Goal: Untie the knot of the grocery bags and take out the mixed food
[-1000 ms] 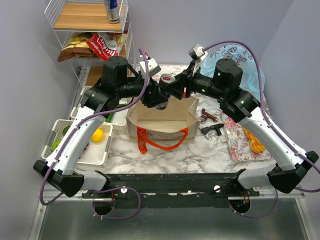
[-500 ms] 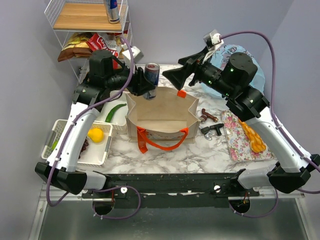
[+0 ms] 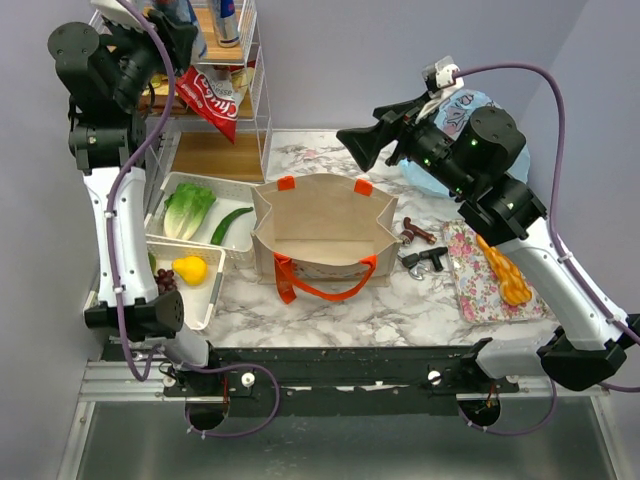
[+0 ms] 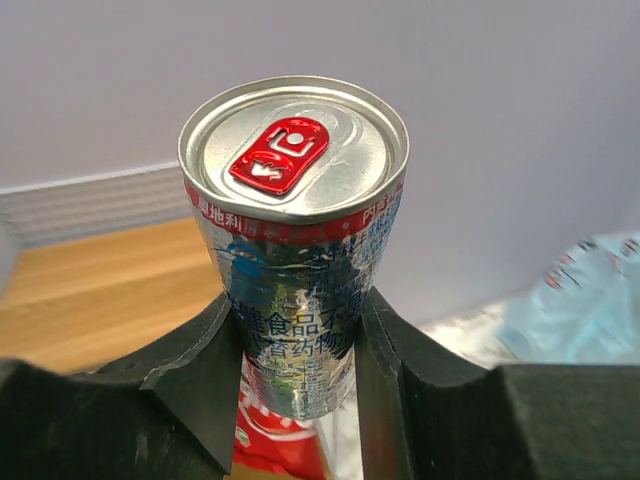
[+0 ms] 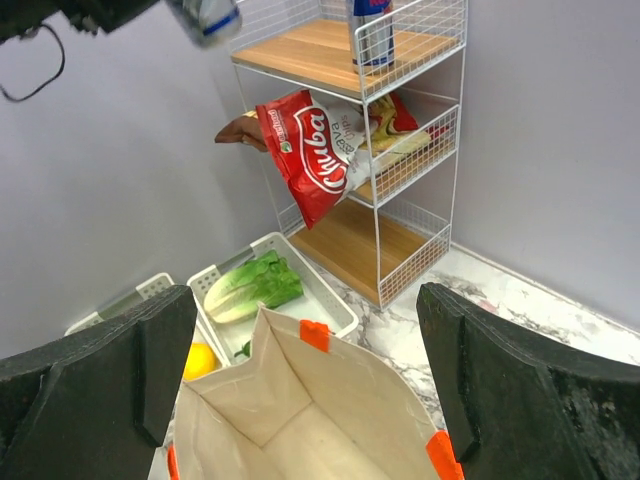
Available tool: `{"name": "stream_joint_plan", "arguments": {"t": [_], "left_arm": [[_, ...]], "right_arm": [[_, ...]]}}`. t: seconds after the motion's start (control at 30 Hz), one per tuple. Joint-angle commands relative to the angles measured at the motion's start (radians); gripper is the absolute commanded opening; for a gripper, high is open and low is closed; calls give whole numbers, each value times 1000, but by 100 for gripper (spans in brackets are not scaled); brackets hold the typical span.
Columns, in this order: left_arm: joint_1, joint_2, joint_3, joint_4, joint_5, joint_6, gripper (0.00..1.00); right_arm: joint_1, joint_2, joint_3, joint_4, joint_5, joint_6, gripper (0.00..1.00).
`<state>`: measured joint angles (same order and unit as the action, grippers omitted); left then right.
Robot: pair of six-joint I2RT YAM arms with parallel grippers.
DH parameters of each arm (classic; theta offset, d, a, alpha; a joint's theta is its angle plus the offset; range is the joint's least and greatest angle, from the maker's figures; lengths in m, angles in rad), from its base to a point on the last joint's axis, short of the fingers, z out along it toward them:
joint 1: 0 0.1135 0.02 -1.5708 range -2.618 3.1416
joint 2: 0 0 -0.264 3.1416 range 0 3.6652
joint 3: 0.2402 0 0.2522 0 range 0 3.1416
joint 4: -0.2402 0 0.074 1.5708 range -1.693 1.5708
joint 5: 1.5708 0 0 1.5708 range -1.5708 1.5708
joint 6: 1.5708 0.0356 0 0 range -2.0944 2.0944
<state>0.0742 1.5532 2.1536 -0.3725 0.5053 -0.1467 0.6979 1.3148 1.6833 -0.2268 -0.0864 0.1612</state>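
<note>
Can (image 4: 293,250), blue and silver, is pinched upright in the left end effector (image 4: 300,312), which we see high beside the wire rack's (image 3: 255,60) top shelf. The right end effector (image 3: 356,148) hangs spread wide over the open beige tote (image 3: 325,225) on the bench (image 3: 400,310); the light-blue bag (image 3: 466,100) lies behind it.

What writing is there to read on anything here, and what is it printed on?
"Chuba": on the red snack packet.
"食品", among other small Chinese print: on the drink can between the left fingers.
Second can on the top shelf: label unreadable.
</note>
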Motion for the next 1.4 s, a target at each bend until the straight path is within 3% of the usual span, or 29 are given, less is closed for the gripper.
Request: {"name": "stream_joint_plan", "arguments": {"t": [0.0,0.3,0.87,1.07,1.37], "left_arm": [[30,105,117,179,-146,1,0],[48,305,260,282,-210,104,0],[52,456,276,367,-176,130,2],[52,482,278,367,-146,116,10],[55,532,311,390,-124,124,32]], "right_arm": [[-3,-14,-21,17,23,-28,99],[-5,-19,-41,12,30,-51,99],[-15,6,-26,-22,22,-82,99],[-19,27,-11,-23,10,-86,98],[-18,36,-11,-35,10,-92,98]]}}
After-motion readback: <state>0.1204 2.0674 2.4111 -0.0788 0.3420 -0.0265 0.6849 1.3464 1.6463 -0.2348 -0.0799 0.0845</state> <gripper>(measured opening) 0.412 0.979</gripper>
